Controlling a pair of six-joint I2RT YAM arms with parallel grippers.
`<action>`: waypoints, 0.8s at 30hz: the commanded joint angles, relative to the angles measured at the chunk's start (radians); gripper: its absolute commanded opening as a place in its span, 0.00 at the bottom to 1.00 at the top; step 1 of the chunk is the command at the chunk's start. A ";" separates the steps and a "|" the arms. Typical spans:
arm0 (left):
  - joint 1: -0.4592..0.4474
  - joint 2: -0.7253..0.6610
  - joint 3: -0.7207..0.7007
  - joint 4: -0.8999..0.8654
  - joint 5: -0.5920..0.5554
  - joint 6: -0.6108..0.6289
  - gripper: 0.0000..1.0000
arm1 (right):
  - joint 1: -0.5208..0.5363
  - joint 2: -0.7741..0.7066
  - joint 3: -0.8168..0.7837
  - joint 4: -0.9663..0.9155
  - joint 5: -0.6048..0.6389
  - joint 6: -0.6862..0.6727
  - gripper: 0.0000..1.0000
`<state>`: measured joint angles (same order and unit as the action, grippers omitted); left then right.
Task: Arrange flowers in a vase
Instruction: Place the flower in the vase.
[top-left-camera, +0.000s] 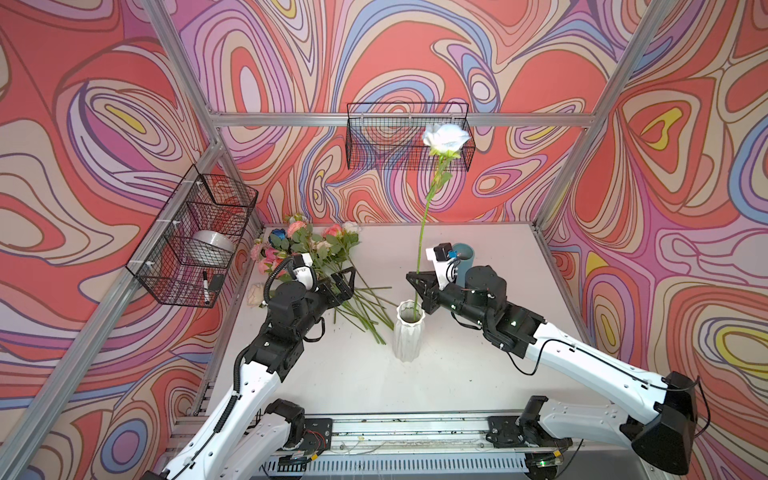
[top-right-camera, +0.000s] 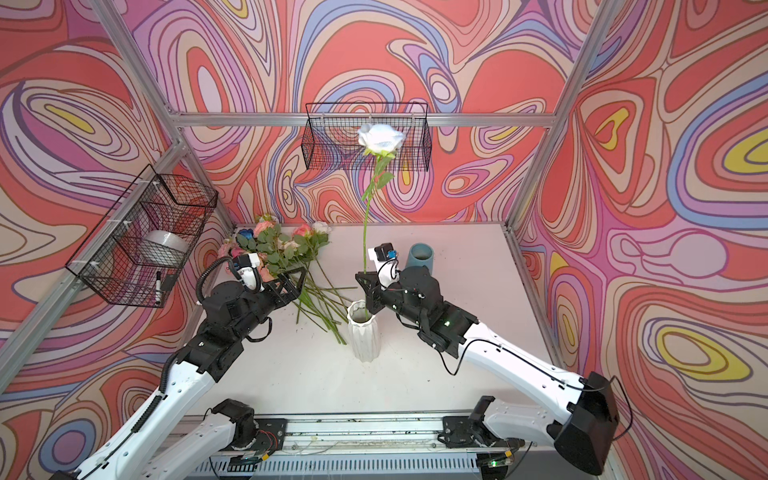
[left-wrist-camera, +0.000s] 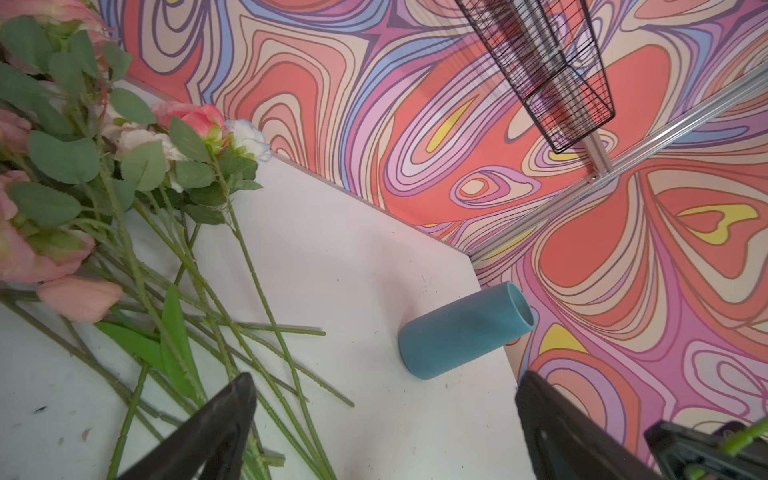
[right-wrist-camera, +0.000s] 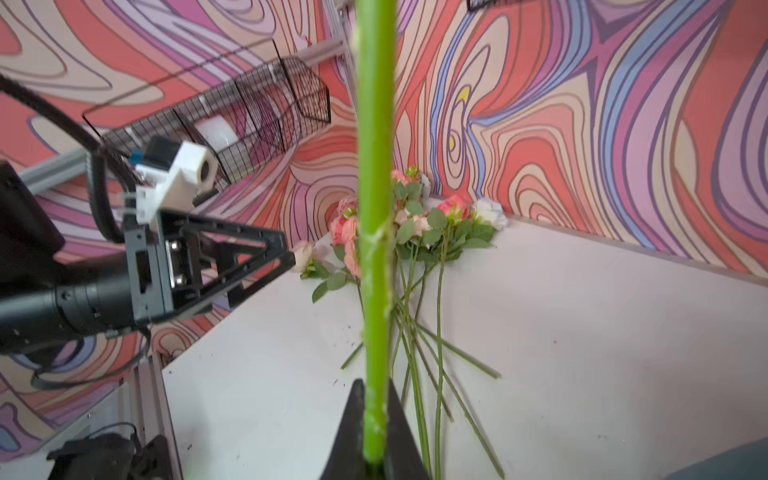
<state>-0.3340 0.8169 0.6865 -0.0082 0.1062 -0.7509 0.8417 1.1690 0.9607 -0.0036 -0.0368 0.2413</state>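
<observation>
While the first rose goes in, the rest wait on the table.
My right gripper (top-left-camera: 416, 277) is clamped on the stem of the white rose (top-left-camera: 445, 139), just above the white vase (top-left-camera: 409, 332). The stem's lower end already sits inside the vase mouth, with the bloom standing tall above. I judge this one nearly placed, with only the release left. No other stem is in the vase. The other flowers (top-left-camera: 316, 249) lie in a heap at the far left of the table (top-left-camera: 457, 374), stems fanned toward the vase. My left gripper (top-left-camera: 345, 277) hangs right by those stems, jaws spread wide and empty, well placed for the next pick.
</observation>
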 joint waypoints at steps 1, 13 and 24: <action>-0.001 -0.019 -0.009 -0.059 -0.067 0.015 0.99 | 0.046 -0.045 -0.021 -0.020 0.042 0.019 0.02; 0.085 0.092 0.049 -0.150 -0.013 0.013 0.91 | 0.075 -0.204 -0.080 -0.150 0.119 0.092 0.60; 0.177 0.559 0.229 -0.018 0.189 -0.076 0.59 | 0.075 -0.341 -0.150 -0.211 0.285 0.152 0.55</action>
<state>-0.1581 1.2881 0.8494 -0.0891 0.2298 -0.7887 0.9112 0.8429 0.8246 -0.1875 0.1890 0.3691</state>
